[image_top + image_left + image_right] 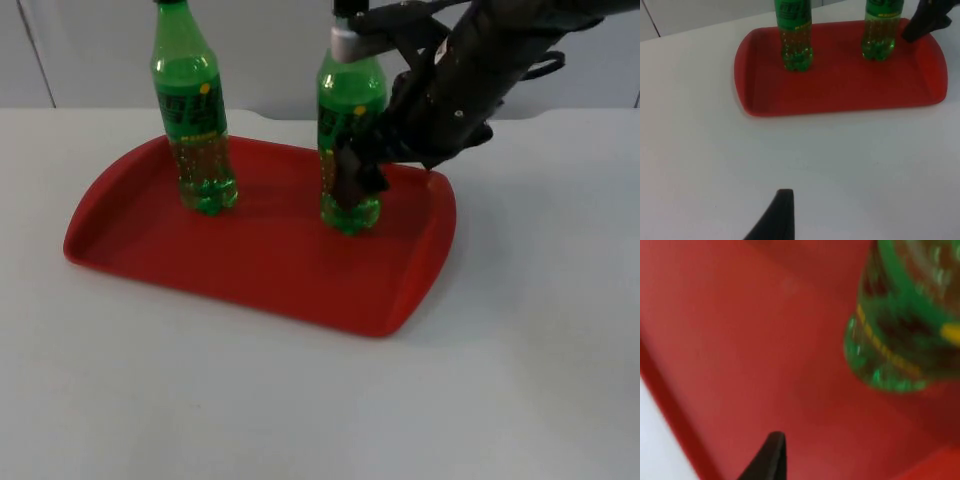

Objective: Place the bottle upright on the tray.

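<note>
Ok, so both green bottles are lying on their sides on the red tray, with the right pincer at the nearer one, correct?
Not quite: both green bottles stand upright on the red tray, as the top view shows. The right pincer is indeed at one of them.

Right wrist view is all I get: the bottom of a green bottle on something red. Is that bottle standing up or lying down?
Observer: Standing. In the top view the bottle is upright on a red tray, with the right gripper low against its side.
Operator: Is it the only bottle there?
Observer: No. A second green bottle stands upright nearer the tray's other end, apart from the first.
Operator: What is the other arm doing?
Observer: The left gripper waits over the white table, off the tray and touching nothing.
</note>
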